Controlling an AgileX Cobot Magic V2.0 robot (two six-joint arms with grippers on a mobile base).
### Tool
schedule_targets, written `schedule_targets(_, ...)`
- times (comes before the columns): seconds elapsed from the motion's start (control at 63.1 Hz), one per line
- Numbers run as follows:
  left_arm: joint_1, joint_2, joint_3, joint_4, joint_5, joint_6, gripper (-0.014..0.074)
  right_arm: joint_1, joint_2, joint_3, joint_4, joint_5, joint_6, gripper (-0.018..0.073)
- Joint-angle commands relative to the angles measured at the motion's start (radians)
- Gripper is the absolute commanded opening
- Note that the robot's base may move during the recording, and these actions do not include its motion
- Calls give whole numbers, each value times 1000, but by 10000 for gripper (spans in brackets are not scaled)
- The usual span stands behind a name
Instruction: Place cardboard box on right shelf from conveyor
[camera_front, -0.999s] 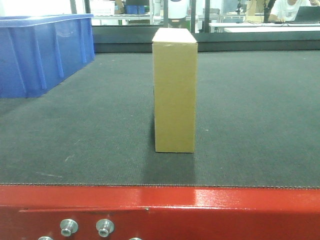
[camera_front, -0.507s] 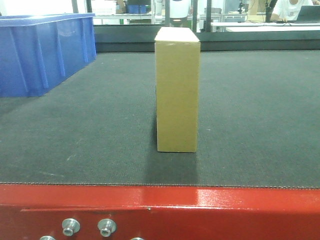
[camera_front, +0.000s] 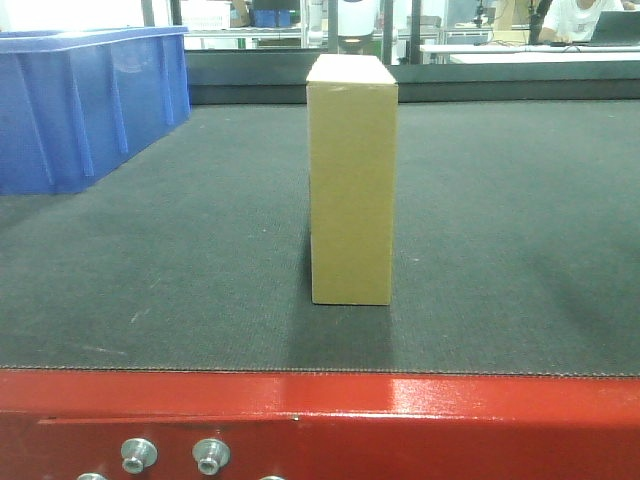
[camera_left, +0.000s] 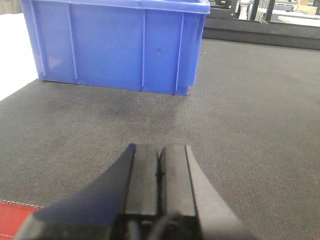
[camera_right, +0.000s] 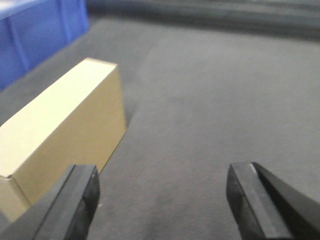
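Cardboard box (camera_front: 350, 180) stays upright on conveyor (camera_front: 520, 250), unmoved.

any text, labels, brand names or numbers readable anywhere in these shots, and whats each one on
No text can be read in any view.
cardboard box: plain, no print on the faces shown.
blue bin: no label visible.
conveyor belt and red frame: no markings, only bolts.
background desks: too small and blurred to tell.
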Motion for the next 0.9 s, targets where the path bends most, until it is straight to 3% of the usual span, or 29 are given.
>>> schedule_targets(0.0,0,-12,-3,-5,-84,-5,-119,57,106,-164,-18,40,4,626)
schedule_targets(0.206,0,-12,-3,-5,-84,-5,-119,198,402,-580,-18,381,142,626)
schedule_targets(0.444,0,-12,-3,-5,-84,-5,-119,316,723,-1003,-195,768,456,626)
schedule_targets(0.634,0,-12,-3,-5,-84,-5,-119,375,877,-1169,-286,830,634,626)
schedule_targets(0.888,0,-12,-3,-5,-84,-5,-119,397,957,-1191,-331,838,679,626)
